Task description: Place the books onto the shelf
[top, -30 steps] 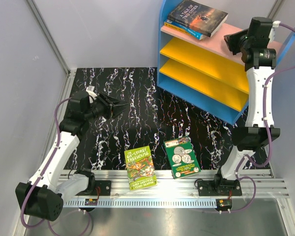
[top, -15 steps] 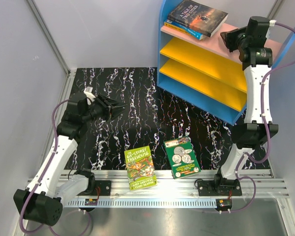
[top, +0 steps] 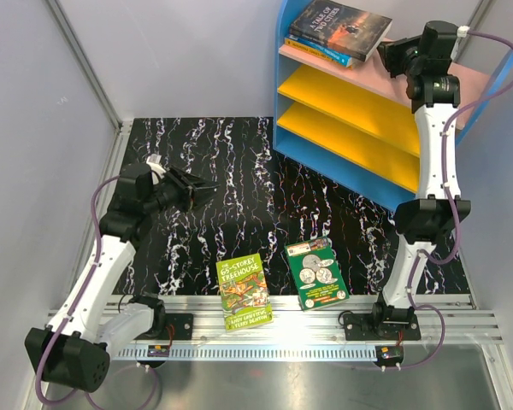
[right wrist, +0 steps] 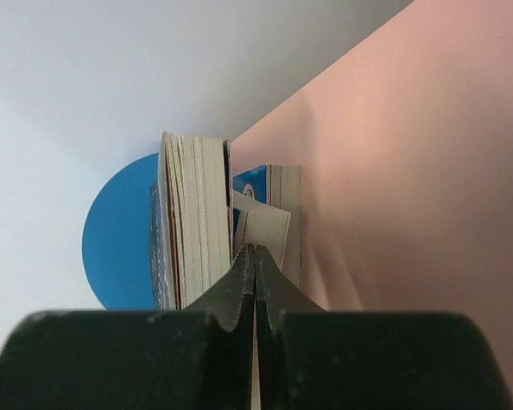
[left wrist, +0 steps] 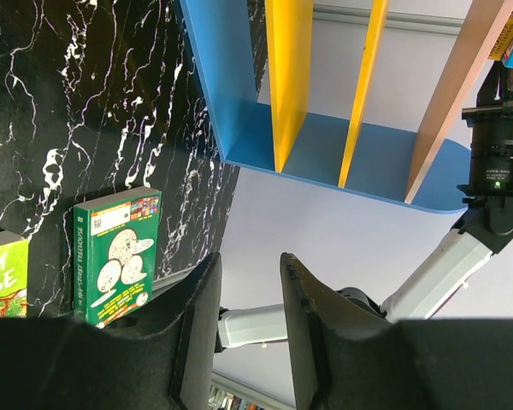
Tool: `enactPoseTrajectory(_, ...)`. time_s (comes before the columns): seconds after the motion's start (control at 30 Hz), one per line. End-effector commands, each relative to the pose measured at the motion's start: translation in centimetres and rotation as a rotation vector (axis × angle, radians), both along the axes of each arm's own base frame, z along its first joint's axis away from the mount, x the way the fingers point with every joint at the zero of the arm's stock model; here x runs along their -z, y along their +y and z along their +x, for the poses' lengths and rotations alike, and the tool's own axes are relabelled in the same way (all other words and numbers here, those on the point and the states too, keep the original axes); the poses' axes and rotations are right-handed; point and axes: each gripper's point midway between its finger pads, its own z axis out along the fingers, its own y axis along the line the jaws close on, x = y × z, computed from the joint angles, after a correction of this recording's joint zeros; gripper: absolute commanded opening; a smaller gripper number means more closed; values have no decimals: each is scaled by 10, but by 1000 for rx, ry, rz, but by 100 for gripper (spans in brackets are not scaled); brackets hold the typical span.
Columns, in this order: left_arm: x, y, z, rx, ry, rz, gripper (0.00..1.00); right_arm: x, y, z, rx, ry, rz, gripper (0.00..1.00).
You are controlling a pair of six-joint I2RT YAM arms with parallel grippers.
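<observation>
Top external: three books shelved, two lie on the surface [top: 239, 162].
Right claw [top: 392, 58] shut, empty, by stacked books [top: 340, 30] on shelf [top: 350, 94]; left claw [top: 207, 184] part-open, empty, should reach lime-green book [top: 244, 291] next.

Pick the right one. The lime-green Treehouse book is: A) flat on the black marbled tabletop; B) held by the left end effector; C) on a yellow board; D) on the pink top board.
A: the lime-green Treehouse book lies flat on the black tabletop, beside the green coin book.
</observation>
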Motion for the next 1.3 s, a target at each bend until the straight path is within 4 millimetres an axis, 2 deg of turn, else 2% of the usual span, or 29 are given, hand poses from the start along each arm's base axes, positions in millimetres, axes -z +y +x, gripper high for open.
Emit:
enactPoseTrajectory(0.0, -5, -1, -3, 43, -31, -9, 36, -1, 42, 10, -97, -23, 69, 0)
enactPoseTrajectory(0.27, 2, 9, -6, 37, -18, 7, 36, 3, 38, 30, -65, -53, 82, 0)
enactPoseTrajectory(0.43, 6, 9, -5, 40, -5, 5, 36, 18, 42, 38, -82, -22, 107, 0)
enactPoseTrajectory(0.5, 6, 9, -4, 40, -7, 5, 36, 15, 41, 31, -74, -12, 87, 0)
enactPoseTrajectory(0.6, 8, 9, -4, 38, -2, 2, 36, 26, 33, 15, -42, 54, 42, 0)
enactPoseTrajectory(0.67, 10, 9, -5, 39, 3, 1, 35, 25, 31, 9, -42, 52, 21, 0)
enactPoseTrajectory(0.7, 11, 9, -5, 37, 7, 1, 36, 17, 31, 1, -45, 42, 19, 0)
enactPoseTrajectory(0.77, 12, 9, -5, 35, 13, -5, 36, 30, 32, -4, -52, 82, 6, 0)
enactPoseTrajectory(0.87, 10, 8, -5, 38, 9, -13, 35, 32, 28, -18, -47, 121, -26, 0)
enactPoseTrajectory(1.03, 9, 10, -9, 34, 4, -6, 35, 37, 18, -30, -26, 149, -58, 0)
enactPoseTrajectory(1.27, 8, 10, -12, 34, 8, -4, 35, 43, 16, -49, -37, 202, -103, 0)
